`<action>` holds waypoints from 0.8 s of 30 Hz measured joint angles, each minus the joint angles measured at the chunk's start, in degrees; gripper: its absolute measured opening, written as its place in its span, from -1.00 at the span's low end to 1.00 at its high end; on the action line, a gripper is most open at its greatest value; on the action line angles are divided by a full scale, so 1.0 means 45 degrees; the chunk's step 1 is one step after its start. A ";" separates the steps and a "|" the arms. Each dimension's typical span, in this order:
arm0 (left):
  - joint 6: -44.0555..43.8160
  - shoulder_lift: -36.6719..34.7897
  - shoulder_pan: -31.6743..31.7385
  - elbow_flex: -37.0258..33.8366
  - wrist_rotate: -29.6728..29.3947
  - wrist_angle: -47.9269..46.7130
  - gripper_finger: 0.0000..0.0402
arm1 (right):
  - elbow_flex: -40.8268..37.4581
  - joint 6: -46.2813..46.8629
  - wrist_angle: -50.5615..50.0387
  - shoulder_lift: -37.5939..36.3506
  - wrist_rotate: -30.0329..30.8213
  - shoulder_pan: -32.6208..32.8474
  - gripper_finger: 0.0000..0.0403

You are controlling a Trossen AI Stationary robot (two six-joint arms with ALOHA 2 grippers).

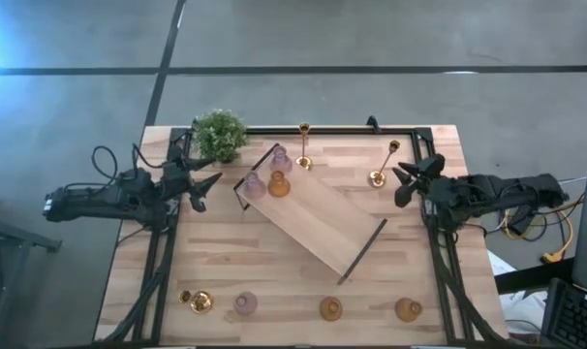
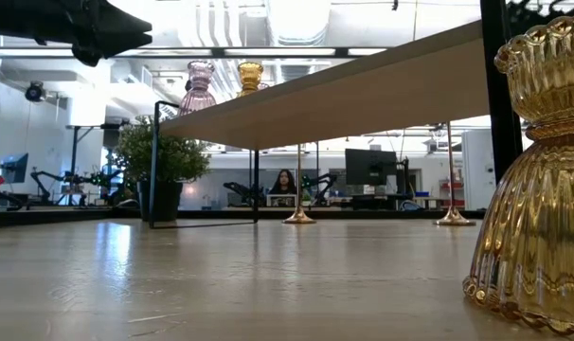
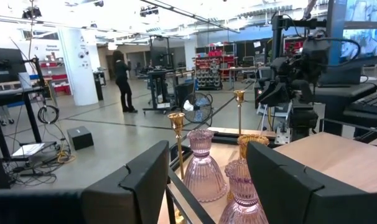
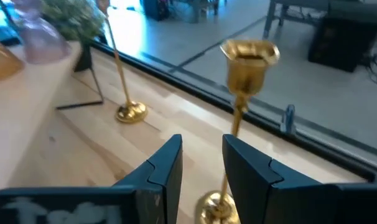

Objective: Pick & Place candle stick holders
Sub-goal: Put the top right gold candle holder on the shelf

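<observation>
Two tall gold thin-stemmed holders stand on their round bases at the table's far side, one (image 1: 303,145) beside the tray and one (image 1: 381,167) at the far right. Two pink glass holders (image 1: 279,161) (image 1: 254,186) and an amber one (image 1: 279,184) stand on the far-left end of the wooden tray (image 1: 323,218). My right gripper (image 1: 405,184) is open just right of the far-right gold holder (image 4: 247,59); that holder's stem shows past the gap between the fingers, apart from them. My left gripper (image 1: 208,189) is open left of the tray, facing the pink holders (image 3: 204,165).
A green potted plant (image 1: 219,134) stands at the far left corner. Along the near edge stand a thin-stemmed gold holder (image 1: 199,301), a pink one (image 1: 245,304) and two amber ones (image 1: 330,309) (image 1: 408,309). A black frame (image 1: 439,252) borders the table. A person (image 3: 122,81) stands far off in the room.
</observation>
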 joint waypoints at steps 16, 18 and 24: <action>0.0005 0.0000 0.0004 0.0001 0.0000 0.0000 0.09 | -0.1717 -0.2771 0.4019 0.0376 -0.3595 -0.4161 -0.47; 0.0005 0.0000 0.0004 -0.0001 0.0001 -0.0005 0.09 | -0.2010 -0.2917 0.4404 0.0474 -0.3872 -0.4710 -0.47; 0.0005 0.0000 0.0004 -0.0001 0.0001 -0.0015 0.09 | -0.2904 -0.3520 0.5988 0.0665 -0.4391 -0.5849 -0.47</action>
